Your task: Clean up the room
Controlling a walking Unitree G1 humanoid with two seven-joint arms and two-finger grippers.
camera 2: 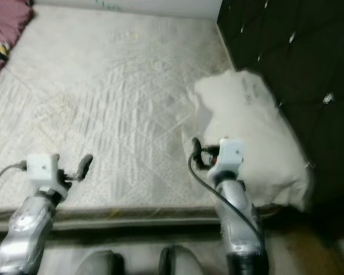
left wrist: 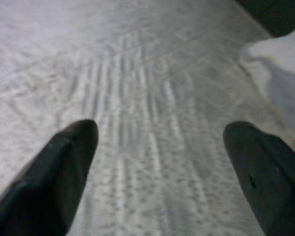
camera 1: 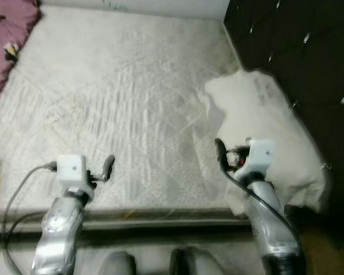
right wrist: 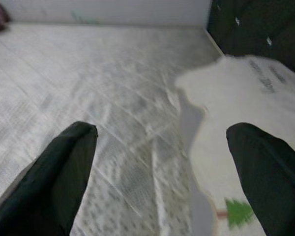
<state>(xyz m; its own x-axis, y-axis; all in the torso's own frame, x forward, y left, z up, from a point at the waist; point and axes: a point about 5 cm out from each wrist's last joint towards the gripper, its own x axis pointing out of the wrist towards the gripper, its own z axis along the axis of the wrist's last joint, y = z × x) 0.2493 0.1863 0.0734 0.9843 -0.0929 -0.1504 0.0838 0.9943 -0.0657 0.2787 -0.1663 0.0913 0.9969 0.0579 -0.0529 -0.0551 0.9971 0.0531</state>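
You are looking down at a bare quilted mattress [camera 1: 126, 97] with both arms raised over its near edge. Your left gripper [left wrist: 160, 162] hovers above the mattress on your left side, its jaws spread wide with nothing between them. Your right gripper [right wrist: 162, 167] hangs just beside a white pillow [camera 1: 264, 132], its jaws also spread wide and empty; from the wrist camera one finger [right wrist: 268, 172] sits over the pillow and the other over the mattress. The pillow lies on the right part of the mattress, against the dark tufted headboard [camera 1: 298, 46], and it carries a small green tree print [right wrist: 238, 212] and some grey lettering. A purple blanket [camera 1: 8, 40] lies at the far left corner of the bed.
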